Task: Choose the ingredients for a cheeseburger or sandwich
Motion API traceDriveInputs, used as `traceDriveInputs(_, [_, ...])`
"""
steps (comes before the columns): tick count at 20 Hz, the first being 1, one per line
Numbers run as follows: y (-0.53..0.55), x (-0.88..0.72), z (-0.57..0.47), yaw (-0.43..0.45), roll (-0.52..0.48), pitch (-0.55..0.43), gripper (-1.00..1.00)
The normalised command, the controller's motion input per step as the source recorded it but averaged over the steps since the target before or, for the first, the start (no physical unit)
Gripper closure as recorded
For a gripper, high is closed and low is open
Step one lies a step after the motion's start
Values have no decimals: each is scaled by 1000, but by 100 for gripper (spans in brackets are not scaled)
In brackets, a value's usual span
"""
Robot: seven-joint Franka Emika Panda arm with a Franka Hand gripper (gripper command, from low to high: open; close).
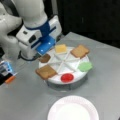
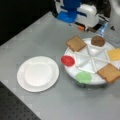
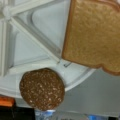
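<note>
The ingredients lie in a white divided round tray [image 1: 75, 65] [image 2: 86, 65]. A dark brown patty [image 1: 45, 58] [image 2: 98, 40] [image 3: 42, 88] sits at the tray's edge, directly under my gripper [image 1: 43, 53]. One toast square [image 1: 46, 71] [image 2: 76, 43] [image 3: 93, 35] lies beside the patty. A second toast square [image 1: 80, 51] [image 2: 109, 72] and the yellow cheese [image 1: 60, 48] [image 2: 114, 54] lie farther round. The gripper's blue hand [image 2: 67, 17] hovers above the tray, and nothing shows in it. No cheeseburger or sandwich is in view.
A green lettuce-like piece [image 1: 85, 66] [image 2: 83, 77] and a red disc [image 1: 67, 77] [image 2: 68, 60] also lie in the tray. A bare white paper plate [image 1: 72, 108] [image 2: 38, 73] rests on the grey table beside it. An orange object [image 1: 10, 80] lies near the arm's base.
</note>
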Motion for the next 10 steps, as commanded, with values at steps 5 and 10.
traceDriveInputs(5, [-127, -213, -19, 4, 362, -45, -100])
traceDriveInputs(10, [-174, -202, -28, -20, 457, -111, -100])
